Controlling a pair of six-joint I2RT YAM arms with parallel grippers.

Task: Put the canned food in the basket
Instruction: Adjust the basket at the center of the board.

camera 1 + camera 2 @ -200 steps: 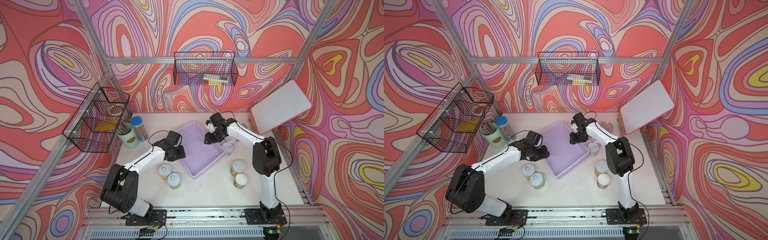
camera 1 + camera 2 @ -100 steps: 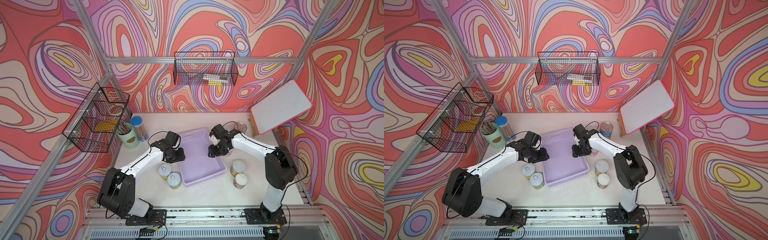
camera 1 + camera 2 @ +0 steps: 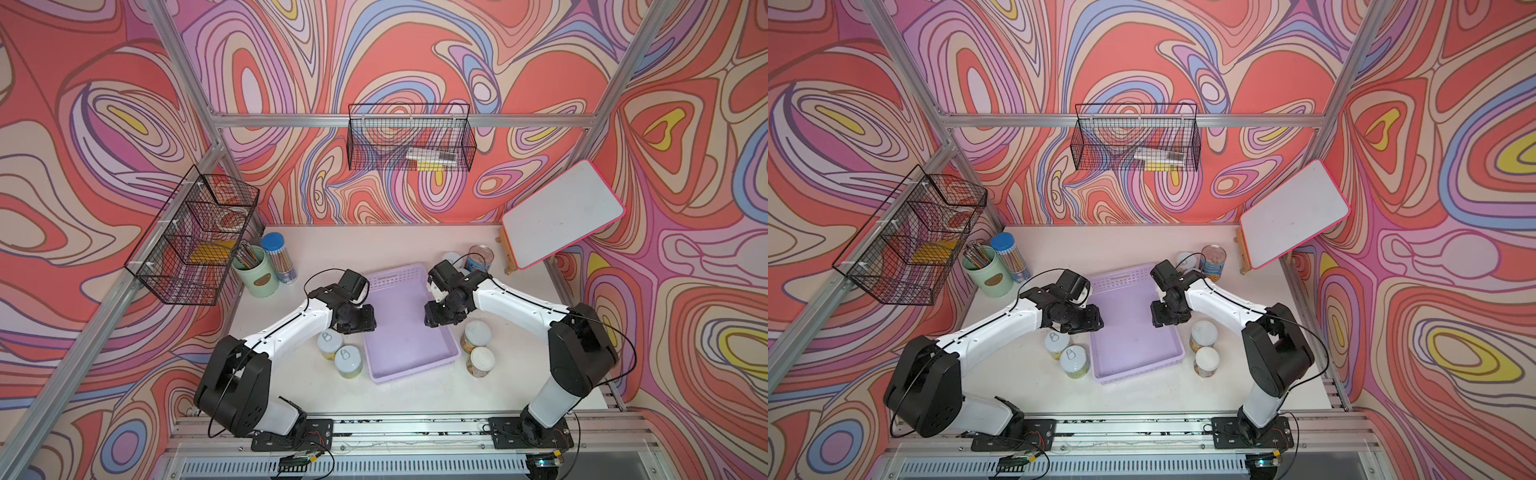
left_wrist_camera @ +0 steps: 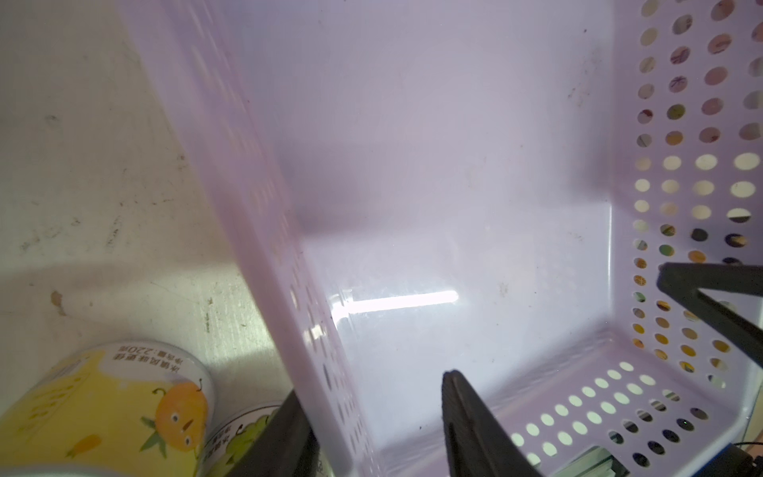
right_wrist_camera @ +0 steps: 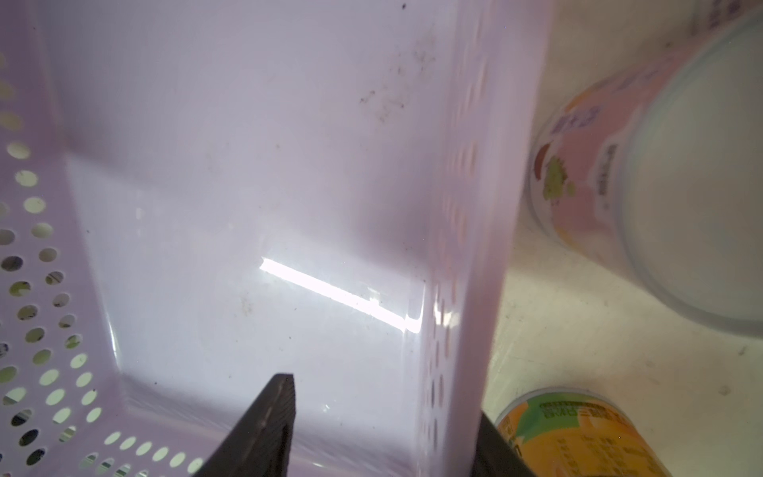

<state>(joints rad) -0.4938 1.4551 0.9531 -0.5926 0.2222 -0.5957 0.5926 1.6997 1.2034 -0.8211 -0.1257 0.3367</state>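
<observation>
The lavender basket (image 3: 405, 332) (image 3: 1129, 332) lies mid-table with nothing in it. My left gripper (image 3: 360, 322) (image 4: 371, 388) straddles its left wall, one finger inside and one outside, half open. On the opposite wall my right gripper (image 3: 434, 320) (image 5: 384, 400) is placed the same way. Two cans (image 3: 329, 344) (image 3: 348, 361) stand left of the basket, two more (image 3: 476, 336) (image 3: 481, 360) to its right. A blue-label can (image 3: 478, 257) and a pale-lidded can (image 3: 451, 257) stand behind the right arm. The wrist views show a yellow can (image 4: 115, 404) and a pink can (image 5: 619, 186) close outside the walls.
A mint pencil cup (image 3: 255, 272) and a blue-capped tube (image 3: 278, 257) stand at the back left. A whiteboard (image 3: 561, 216) leans on its easel at the back right. Black wire baskets (image 3: 195, 241) (image 3: 409, 141) hang on the left and rear walls.
Both grippers have drawn the basket toward the table's front and turned it straighter. The right arm pulled back from the far side, uncovering the blue-label can.
</observation>
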